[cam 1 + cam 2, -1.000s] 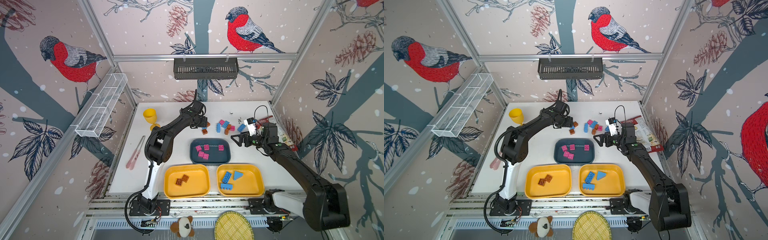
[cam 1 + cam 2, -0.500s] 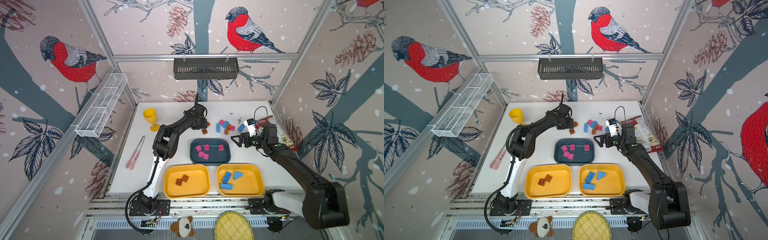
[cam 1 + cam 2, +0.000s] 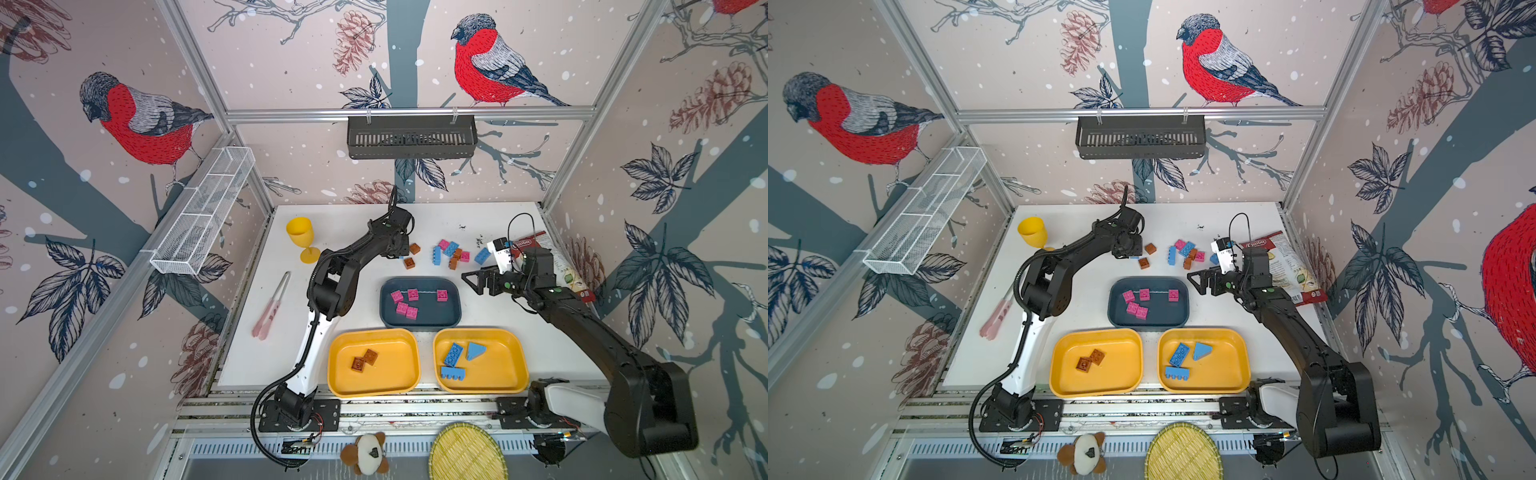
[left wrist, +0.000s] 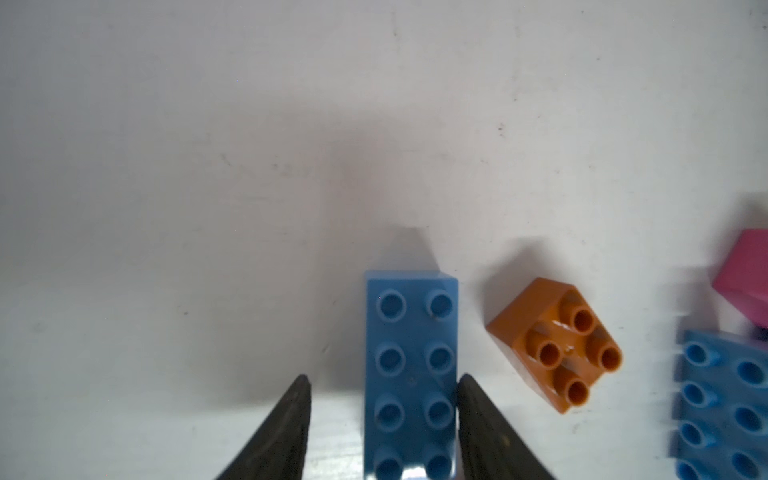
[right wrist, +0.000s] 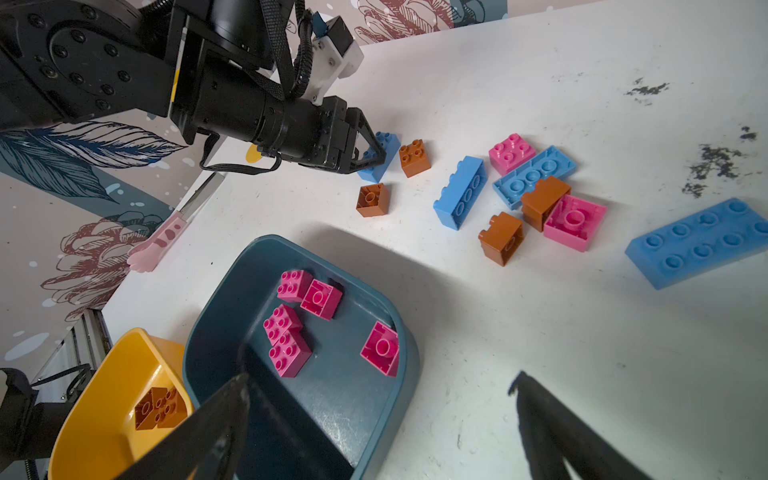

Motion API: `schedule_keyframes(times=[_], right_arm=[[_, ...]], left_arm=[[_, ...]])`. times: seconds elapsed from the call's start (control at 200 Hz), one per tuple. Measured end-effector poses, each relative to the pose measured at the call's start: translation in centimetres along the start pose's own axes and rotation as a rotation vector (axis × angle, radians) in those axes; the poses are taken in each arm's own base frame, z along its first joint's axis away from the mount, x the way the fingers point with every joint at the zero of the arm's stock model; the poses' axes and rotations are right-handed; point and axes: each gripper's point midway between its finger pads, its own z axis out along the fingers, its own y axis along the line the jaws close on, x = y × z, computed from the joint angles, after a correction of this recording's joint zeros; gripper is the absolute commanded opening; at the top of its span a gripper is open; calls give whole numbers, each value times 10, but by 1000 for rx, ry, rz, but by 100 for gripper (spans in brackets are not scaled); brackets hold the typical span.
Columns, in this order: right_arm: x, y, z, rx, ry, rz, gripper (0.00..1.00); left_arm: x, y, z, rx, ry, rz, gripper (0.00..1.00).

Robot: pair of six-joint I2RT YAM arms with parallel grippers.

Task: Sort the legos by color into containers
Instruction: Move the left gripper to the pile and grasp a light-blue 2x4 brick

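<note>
White tabletop (image 3: 449,216), bird-print walls (image 3: 291,62): your left jaws stand apart astride a blue brick (image 4: 411,353) beside loose legos (image 3: 451,251) at the back; your right jaws gape wide by the teal tray (image 3: 436,316).

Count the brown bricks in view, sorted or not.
6. Two brown bricks lie in a yellow tray; two sit loose on the table near the left gripper; two are in the mixed pile. Others could be hidden beneath the pile.

In both top views the left gripper (image 3: 401,254) hides most of a blue brick (image 4: 411,374). The left wrist view crops that brick at its edge.
</note>
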Motion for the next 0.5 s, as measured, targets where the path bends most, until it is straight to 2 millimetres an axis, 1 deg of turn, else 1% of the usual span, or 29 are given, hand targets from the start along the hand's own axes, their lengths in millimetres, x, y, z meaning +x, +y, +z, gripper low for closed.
schedule_keyframes(times=[0.085, 0.225, 0.335, 0.41, 0.5], right_arm=[[0, 0, 0, -4, 1, 0, 100], [1, 0, 1, -5, 4, 3, 100], [1, 0, 1, -5, 3, 2, 100], [0, 0, 1, -4, 2, 3, 100], [0, -1, 0, -2, 1, 4, 99]], left_arm=[[-4, -1, -4, 5, -10, 16, 58], [-9, -11, -10, 32, -24, 28, 59], [-13, -19, -3, 56, -25, 48, 59], [-9, -19, 4, 49, -10, 50, 59], [-9, -17, 5, 36, -2, 58, 59]])
